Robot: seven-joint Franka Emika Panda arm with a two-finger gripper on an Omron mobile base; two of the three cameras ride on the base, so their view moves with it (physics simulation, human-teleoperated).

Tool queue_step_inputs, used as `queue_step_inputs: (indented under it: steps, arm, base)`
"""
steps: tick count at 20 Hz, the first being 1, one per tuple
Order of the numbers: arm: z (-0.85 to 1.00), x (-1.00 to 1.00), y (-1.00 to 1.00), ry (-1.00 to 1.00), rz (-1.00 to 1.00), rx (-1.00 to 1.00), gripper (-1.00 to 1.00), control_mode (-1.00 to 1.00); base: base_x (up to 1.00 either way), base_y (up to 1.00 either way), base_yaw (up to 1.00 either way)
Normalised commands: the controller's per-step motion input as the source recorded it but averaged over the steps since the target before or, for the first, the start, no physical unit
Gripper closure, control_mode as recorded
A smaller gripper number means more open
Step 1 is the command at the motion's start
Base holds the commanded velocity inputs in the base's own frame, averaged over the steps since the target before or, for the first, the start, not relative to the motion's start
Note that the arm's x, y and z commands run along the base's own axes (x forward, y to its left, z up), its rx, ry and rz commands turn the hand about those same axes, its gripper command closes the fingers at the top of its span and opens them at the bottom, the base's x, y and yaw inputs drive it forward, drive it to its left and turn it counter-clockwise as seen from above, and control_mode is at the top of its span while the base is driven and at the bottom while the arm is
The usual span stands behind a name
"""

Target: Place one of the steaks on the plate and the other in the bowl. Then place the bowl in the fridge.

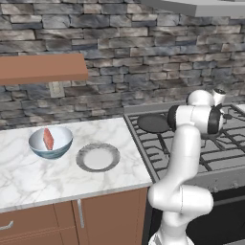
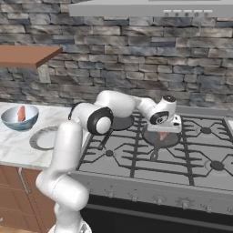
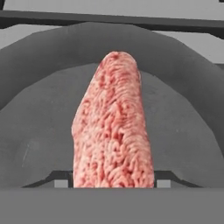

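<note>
Steaks are split up: one (image 1: 48, 139) is propped in the bowl (image 1: 50, 141) on the marble surface (image 1: 28, 172), beside the plate (image 1: 98, 157). Second steak (image 3: 113, 127) is seen between the end effector (image 2: 163, 135) fingers over a dark pan (image 3: 39, 131) on the stove (image 2: 182, 154); whether it's actually pinched can't be told.

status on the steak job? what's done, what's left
Done: one steak sits in the bowl on the counter. In hand: the gripper is down over a dark pan on the stove, fingers either side of the second steak; a firm grip isn't clear. Left: that steak onto the bare plate, then the bowl into the fridge.
</note>
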Motion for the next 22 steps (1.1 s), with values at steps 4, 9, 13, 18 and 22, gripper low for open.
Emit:
queue_step_inputs:
  steps: [4, 9, 13, 18, 22]
  arm:
    - [-0.35, -0.46, 0.77, -0.11, 0.00, -0.23, 1.00, -1.00]
    - [-0.12, -0.44, 0.33, -0.12, 0.00, -0.09, 1.00, -1.00]
    - [0.91, -0.37, 0.00, -0.09, 0.00, 0.00, 1.00, -1.00]
    - [1.00, -0.05, 0.07, 0.11, 0.05, 0.07, 1.00, -1.00]
    - [1.00, 0.00, 0.27, 0.35, 0.10, 0.12, 1.00, -1.00]
  base:
    - [0.00, 0.00, 0.00]
    - [0.00, 0.00, 0.00]
    - [0.00, 0.00, 0.00]
    - [0.00, 0.00, 0.00]
    - [0.00, 0.00, 0.00]
